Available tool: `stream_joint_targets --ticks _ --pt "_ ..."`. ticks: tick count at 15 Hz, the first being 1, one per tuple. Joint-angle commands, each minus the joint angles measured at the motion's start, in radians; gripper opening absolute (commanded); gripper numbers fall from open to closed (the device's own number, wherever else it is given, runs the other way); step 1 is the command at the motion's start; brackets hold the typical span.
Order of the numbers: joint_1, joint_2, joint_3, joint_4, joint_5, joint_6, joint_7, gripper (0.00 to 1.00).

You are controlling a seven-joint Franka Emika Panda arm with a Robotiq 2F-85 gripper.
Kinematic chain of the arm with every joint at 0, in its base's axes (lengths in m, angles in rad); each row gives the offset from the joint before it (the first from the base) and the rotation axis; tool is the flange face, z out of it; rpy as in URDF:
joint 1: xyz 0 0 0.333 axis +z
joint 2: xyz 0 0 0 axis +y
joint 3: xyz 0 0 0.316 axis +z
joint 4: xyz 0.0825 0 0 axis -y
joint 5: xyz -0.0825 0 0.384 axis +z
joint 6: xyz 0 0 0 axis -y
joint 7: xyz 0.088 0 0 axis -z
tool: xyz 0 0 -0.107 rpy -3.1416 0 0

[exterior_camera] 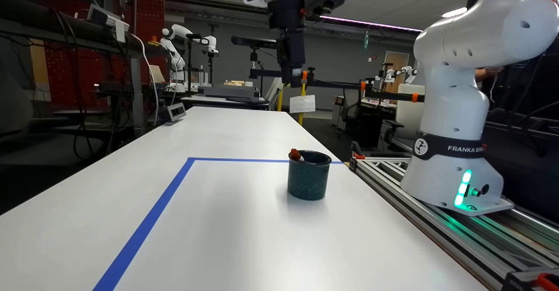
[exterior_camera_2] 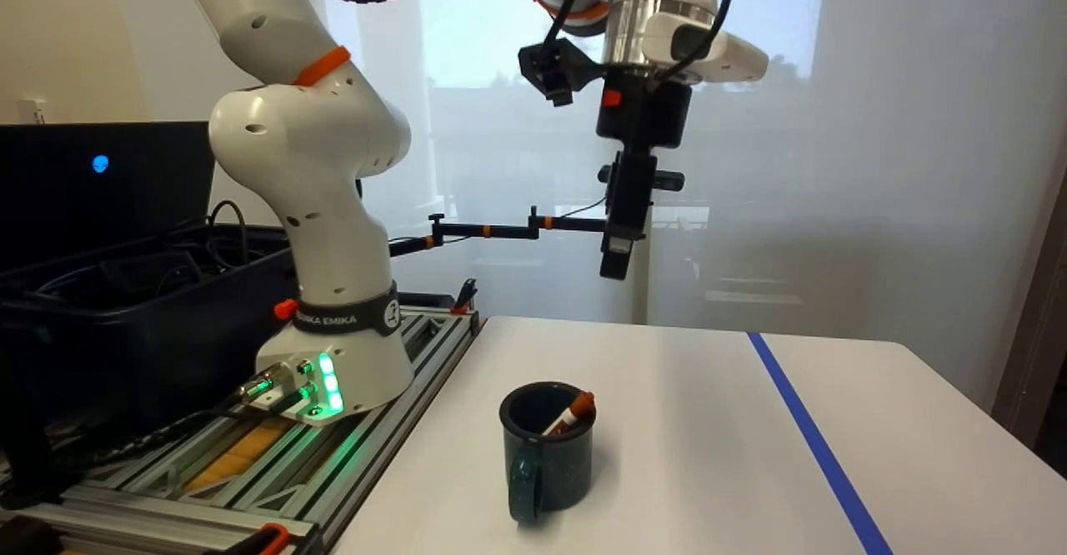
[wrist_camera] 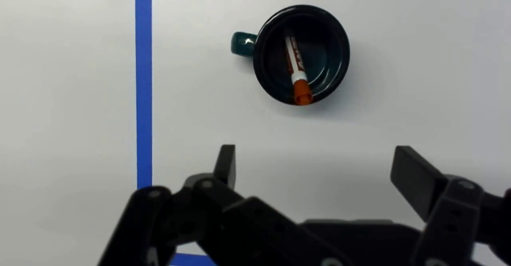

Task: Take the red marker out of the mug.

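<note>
The dark teal mug (exterior_camera: pixel 308 181) stands upright on the white table in both exterior views (exterior_camera_2: pixel 560 472). Its handle shows in the wrist view (wrist_camera: pixel 243 44). The red marker (wrist_camera: pixel 296 62) leans inside the mug, with a white, red-printed barrel and an orange-red cap. The cap end rests at the rim and sticks out a little in both exterior views (exterior_camera: pixel 295 154) (exterior_camera_2: pixel 575 410). The lower end is in shadow inside the mug. My gripper (wrist_camera: pixel 314 150) is open and empty. It points down, well above the table (exterior_camera: pixel 292 74) (exterior_camera_2: pixel 617 259), and the mug lies ahead of its fingertips in the wrist view.
Blue tape lines (wrist_camera: pixel 143 78) mark the white table (exterior_camera: pixel 227 129). The robot base (exterior_camera: pixel 454 173) stands on a metal rail frame (exterior_camera_2: pixel 433 388) beside the table. A small grey device (exterior_camera: pixel 176 112) sits at the table's far edge.
</note>
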Motion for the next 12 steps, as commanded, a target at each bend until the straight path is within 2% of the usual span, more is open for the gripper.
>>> stream_joint_targets --ticks 1,6,10,11,12 --pt "-0.001 0.064 -0.017 -0.003 0.016 0.012 -0.027 1.00" --pt "-0.004 0.133 -0.035 -0.025 0.012 0.049 -0.074 1.00" --pt "-0.003 0.177 -0.050 -0.051 0.018 0.131 -0.135 1.00" --pt "-0.007 0.169 -0.035 -0.033 0.003 0.088 -0.099 1.00" --pt "-0.007 0.178 -0.038 -0.039 0.003 0.104 -0.105 1.00"
